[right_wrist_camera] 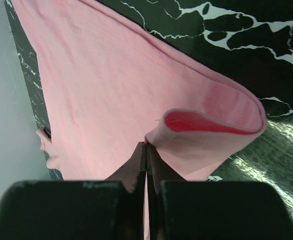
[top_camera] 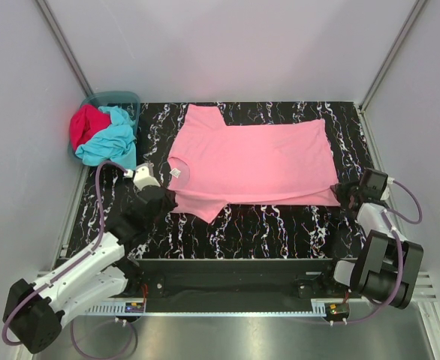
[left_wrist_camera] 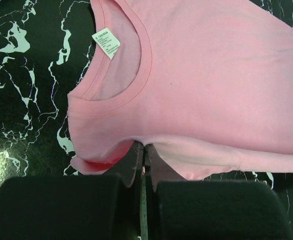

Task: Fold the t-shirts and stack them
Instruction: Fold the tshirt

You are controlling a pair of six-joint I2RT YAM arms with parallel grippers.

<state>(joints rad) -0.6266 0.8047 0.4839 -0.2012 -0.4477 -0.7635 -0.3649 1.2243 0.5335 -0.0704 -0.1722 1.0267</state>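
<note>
The light pink t-shirt (top_camera: 250,157) lies spread flat across the black marbled table (top_camera: 280,225), collar to the left with its white neck label (left_wrist_camera: 107,43) showing. My left gripper (top_camera: 166,201) is shut on the near shoulder of this pink t-shirt (left_wrist_camera: 211,75), its jaws pressed together with fabric pinched at the tips (left_wrist_camera: 144,147). My right gripper (top_camera: 345,193) is shut on the near right hem corner of the pink t-shirt (right_wrist_camera: 96,90), where the cloth curls up beside the tips (right_wrist_camera: 146,145). The turquoise t-shirt (top_camera: 113,139) and the crimson t-shirt (top_camera: 85,124) sit crumpled at the far left.
A teal plastic basket (top_camera: 119,97) holds the two crumpled shirts at the table's far left corner. Grey walls close in the table on three sides. A metal rail (top_camera: 227,307) runs along the near edge between the arm bases.
</note>
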